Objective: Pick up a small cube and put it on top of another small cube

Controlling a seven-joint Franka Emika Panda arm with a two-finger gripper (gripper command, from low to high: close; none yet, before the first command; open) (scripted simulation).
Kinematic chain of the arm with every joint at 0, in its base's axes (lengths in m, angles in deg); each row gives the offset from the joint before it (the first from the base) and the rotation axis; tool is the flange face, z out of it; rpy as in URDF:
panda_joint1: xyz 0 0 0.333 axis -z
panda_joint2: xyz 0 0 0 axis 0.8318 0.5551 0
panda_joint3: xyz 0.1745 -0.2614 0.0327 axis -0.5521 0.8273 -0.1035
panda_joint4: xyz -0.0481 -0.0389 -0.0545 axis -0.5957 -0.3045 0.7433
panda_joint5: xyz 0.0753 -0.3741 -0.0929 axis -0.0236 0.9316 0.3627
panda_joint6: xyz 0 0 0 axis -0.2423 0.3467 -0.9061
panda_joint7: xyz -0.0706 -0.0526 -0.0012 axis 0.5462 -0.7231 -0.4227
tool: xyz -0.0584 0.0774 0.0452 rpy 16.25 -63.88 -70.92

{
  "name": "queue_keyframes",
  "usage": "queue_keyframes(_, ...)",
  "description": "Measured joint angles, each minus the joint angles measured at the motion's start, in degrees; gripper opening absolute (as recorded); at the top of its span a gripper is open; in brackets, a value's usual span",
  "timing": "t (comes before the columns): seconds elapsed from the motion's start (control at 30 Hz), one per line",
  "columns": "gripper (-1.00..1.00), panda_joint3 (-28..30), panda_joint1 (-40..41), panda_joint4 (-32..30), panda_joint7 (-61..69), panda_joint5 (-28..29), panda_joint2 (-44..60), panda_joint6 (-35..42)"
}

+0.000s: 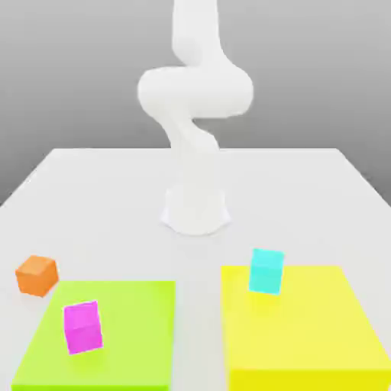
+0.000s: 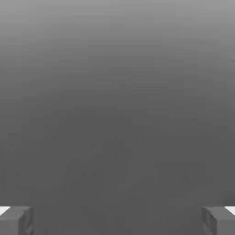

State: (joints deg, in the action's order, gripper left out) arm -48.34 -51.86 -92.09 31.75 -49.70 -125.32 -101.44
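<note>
The jaws stand wide apart with nothing between them; in the hand view the gripper [image 2: 117, 220] shows two grey fingertips [image 2: 16, 220] at opposite edges, over plain grey ground. In the exterior view, nearest the camera, a magenta cube [image 1: 82, 327] rests tilted on a lime green pad [image 1: 137, 328] at the exterior view's left. On the exterior view's right lies a yellow pad [image 1: 305, 336], and a cyan cube [image 1: 266, 270] sits on it near its far edge, also slightly tilted. An orange cube [image 1: 36, 275] lies on the white table [image 1: 99, 198], just beside the green pad's far left corner. Farther back, the white arm [image 1: 195, 114] rises from its base [image 1: 195, 211] at the middle of the table, well apart from all three cubes.
</note>
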Motion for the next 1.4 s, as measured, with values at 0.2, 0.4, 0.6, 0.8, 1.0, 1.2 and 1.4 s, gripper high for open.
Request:
queue_keyframes(0.2, 0.0, 0.73, 10.5, -4.99, -13.36, 2.09, 11.22, -6.13)
queue_keyframes(0.4, 0.0, 2.93, 19.66, -9.84, -26.08, 3.78, 22.1, -12.12)
queue_keyframes(0.6, 0.0, 7.18, 26.8, -14.71, -37.66, 3.89, 32.95, -18.15)
queue_keyframes(0.8, 0.0, 10.99, 34.57, -19.61, -45.29, -1.51, 43.9, -24.26)
queue_keyframes(1.0, 0.0, 7.03, 38.32, -19.15, -42.54, -9.41, 56.03, -33.26)
queue_keyframes(1.2, -1.0, 5.24, 39.85, -18.56, -41.7, -10.51, 59.34, -36.08)
queue_keyframes(1.4, -1.0, 7.14, 38.56, -19.53, -43.65, -7.96, 54.22, -31.94)
